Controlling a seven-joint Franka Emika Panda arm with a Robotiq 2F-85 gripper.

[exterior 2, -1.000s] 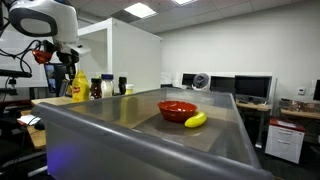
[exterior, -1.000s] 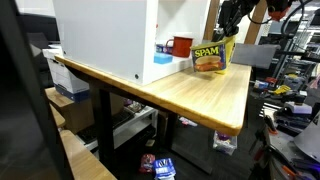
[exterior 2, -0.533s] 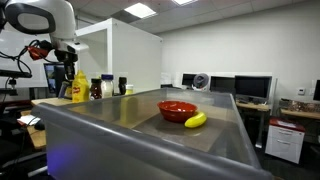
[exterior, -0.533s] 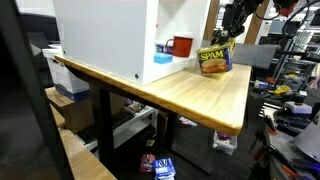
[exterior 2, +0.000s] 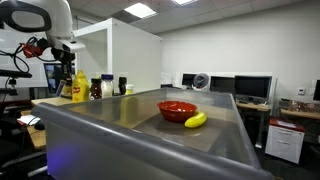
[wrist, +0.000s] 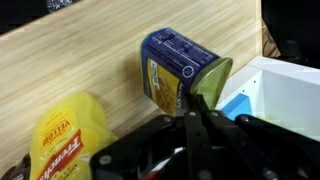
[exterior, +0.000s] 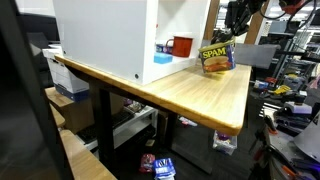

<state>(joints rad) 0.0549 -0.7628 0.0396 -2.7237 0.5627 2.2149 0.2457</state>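
Gripper [wrist: 195, 100] state: fingers pressed onto the upper rim of the Spam can [wrist: 175, 65], one finger either side of the wall; the grip is a pinch on the edge, not around the body.

Change over the last second, in an exterior view: the Spam can [exterior: 217, 57] has shifted along the table [exterior: 200, 100], away from the red mug [exterior: 182, 45] and the white cabinet [exterior: 110, 35]; the label, previously square to the camera, now stands tilted, one corner raised.

Can position: near the far end of the table, directly under the gripper [exterior: 230, 38]; whether its base is fully clear of the wood cannot be told from these views. In the wrist view the mustard bottle [wrist: 65, 140] lies near the can, not touching.

Assessment: the tilt together with the shift indicates that the can follows the arm; the hold is judged established, though an edge pinch lets the can swing.
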